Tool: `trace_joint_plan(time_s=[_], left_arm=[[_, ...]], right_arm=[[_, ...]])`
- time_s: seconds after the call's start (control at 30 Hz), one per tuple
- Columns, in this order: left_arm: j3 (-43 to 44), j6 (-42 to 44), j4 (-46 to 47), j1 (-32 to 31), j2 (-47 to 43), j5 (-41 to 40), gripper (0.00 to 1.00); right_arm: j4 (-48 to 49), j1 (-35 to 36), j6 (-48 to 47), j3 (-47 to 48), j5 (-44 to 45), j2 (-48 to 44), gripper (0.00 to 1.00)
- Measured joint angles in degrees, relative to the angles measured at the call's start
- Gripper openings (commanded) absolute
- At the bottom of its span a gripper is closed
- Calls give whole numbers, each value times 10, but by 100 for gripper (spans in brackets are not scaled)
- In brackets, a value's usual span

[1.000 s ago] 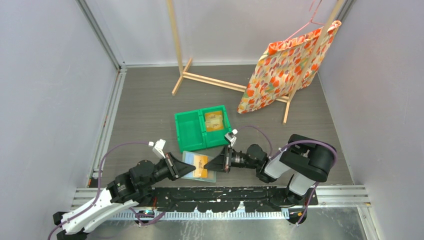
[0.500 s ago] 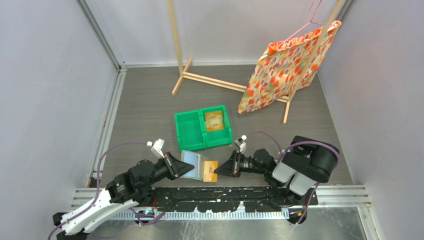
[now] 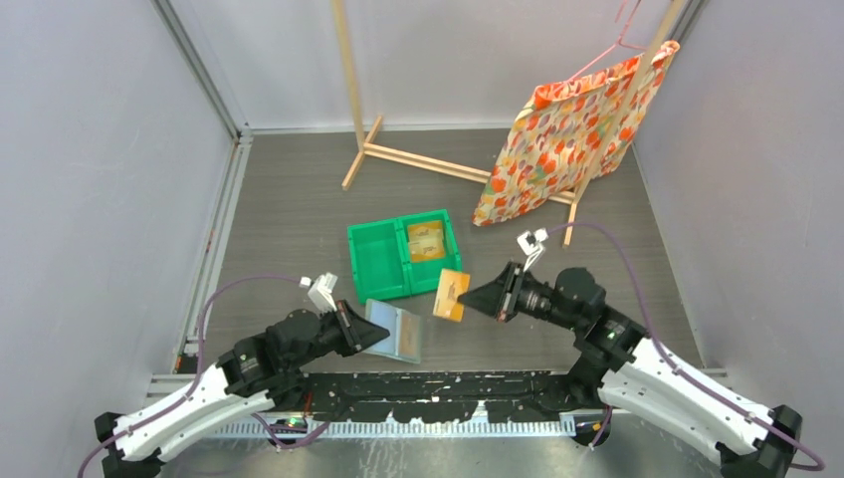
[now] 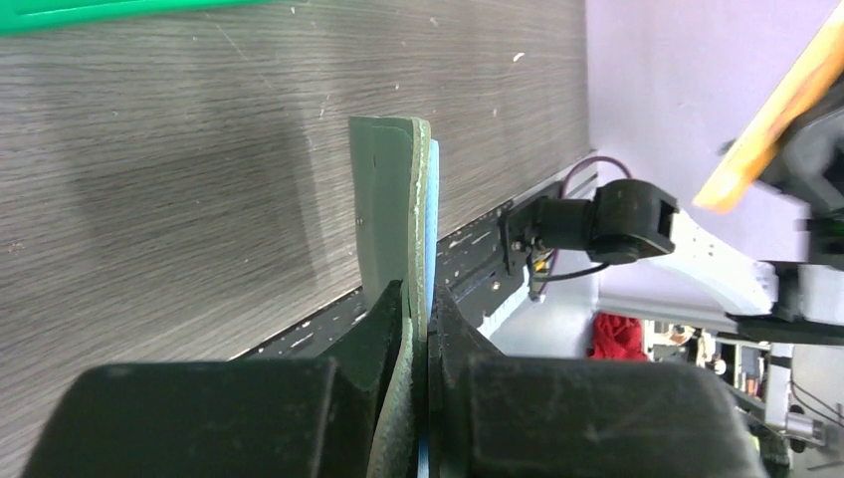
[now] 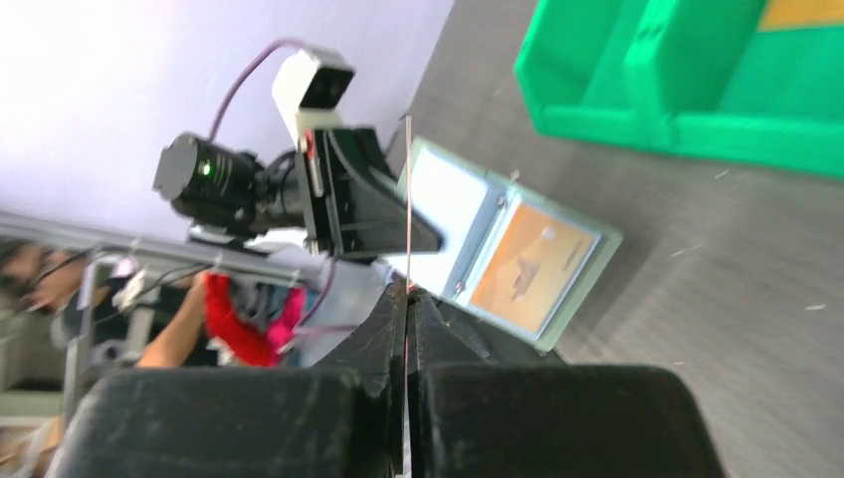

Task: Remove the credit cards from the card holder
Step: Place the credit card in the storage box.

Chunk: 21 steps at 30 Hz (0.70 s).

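- Behind card holder [image 3: 396, 333], green bin [image 3: 376, 261] with tan credit card [image 3: 425, 241] inside.
- Pinches card holder's edge tight in left gripper [image 3: 376, 336].
- Pinches orange credit card [image 3: 451, 295] tight in right gripper [image 3: 468, 296].

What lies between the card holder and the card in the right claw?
Only bare tabletop, shown in the top view. The right claw holds the card clear of the card holder, which the left claw pinches.
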Motion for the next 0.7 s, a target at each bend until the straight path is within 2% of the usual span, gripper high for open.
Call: trace_joint_plan(time_s=[0.13,0.27,0.53,0.7], left_arm=[[0,6,34,0,64,11,1],[0,6,82,0,130,24,1],[0,5,153,0,186,28,1],[0,4,152,0,178,29,1]], right_arm=[[-171,-15,-91,132,55,36,1],[-276,-15,-163,194,99,129,1],[-410,-15,-280,344,173,322,1],[-436,-15,-345,440,199,408,1]])
